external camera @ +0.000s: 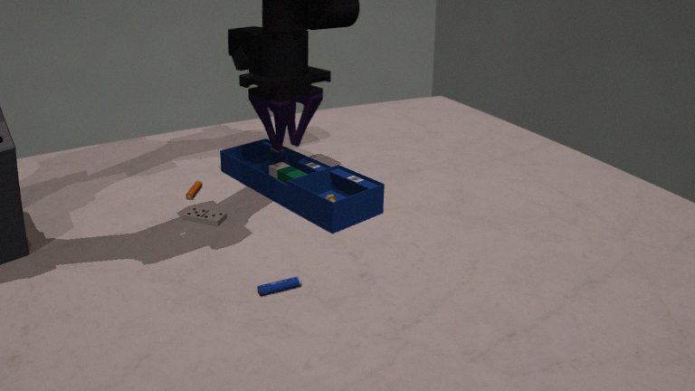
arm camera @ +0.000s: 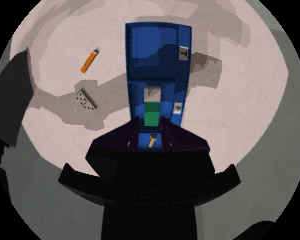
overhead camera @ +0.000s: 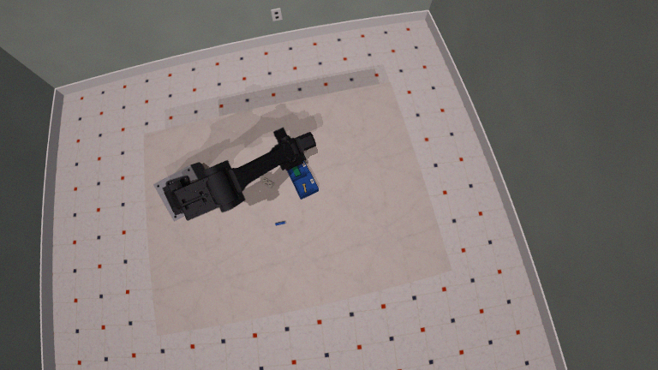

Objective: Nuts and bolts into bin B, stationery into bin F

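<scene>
A blue three-compartment bin block (overhead camera: 310, 193) (external camera: 307, 207) (arm camera: 186, 75) stands on the table. Its white labels are too small to read surely. A green-and-white eraser (overhead camera: 296, 170) (external camera: 292, 175) (arm camera: 151, 112) lies in the middle compartment. A yellow bolt-like piece (overhead camera: 304, 187) (external camera: 330, 197) (arm camera: 152, 141) lies in the end compartment nearest the exterior camera. The compartment at the other end shows nothing in the wrist view. My gripper (external camera: 286, 147) (arm camera: 149, 120) points down above the bin block, its fingers partly apart with nothing between them. In the top view the arm hides the fingers.
A domino (overhead camera: 267, 182) (external camera: 204, 215) (arm camera: 86, 99) and a small orange cylinder (external camera: 194, 190) (arm camera: 89, 61) lie on the table on the arm-base side of the bins. A small blue cylinder (overhead camera: 280, 223) (external camera: 279, 285) lies farther out, towards the exterior camera.
</scene>
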`<state>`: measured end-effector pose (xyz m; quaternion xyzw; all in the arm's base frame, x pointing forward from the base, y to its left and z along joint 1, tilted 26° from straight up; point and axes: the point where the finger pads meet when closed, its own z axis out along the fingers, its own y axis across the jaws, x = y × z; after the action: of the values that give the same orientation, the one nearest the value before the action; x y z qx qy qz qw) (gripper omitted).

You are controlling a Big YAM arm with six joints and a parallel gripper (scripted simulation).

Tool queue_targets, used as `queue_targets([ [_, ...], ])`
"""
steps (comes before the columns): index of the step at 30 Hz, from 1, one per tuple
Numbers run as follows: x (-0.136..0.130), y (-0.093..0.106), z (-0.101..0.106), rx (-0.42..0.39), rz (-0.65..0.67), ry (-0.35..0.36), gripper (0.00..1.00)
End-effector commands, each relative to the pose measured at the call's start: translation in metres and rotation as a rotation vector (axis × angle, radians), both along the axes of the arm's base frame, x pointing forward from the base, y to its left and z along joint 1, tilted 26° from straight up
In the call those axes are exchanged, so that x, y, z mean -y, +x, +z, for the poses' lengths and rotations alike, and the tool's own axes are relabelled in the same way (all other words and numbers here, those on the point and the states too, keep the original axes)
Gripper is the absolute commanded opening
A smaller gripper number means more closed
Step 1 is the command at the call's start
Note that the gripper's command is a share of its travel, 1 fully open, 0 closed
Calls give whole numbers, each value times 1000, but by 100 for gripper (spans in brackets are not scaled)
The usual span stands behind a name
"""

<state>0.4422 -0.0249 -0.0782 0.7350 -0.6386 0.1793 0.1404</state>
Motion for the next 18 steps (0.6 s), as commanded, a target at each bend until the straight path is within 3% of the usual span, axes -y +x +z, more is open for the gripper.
queue_targets([
  [1, -3, 12, 10, 30, 4, 6, 28],
  [4, 3, 15, 19, 41, -7, 7, 28],
  [7, -3, 12, 10, 30, 4, 6, 28],
  [18, -3, 13, 10, 30, 4, 6, 28],
])
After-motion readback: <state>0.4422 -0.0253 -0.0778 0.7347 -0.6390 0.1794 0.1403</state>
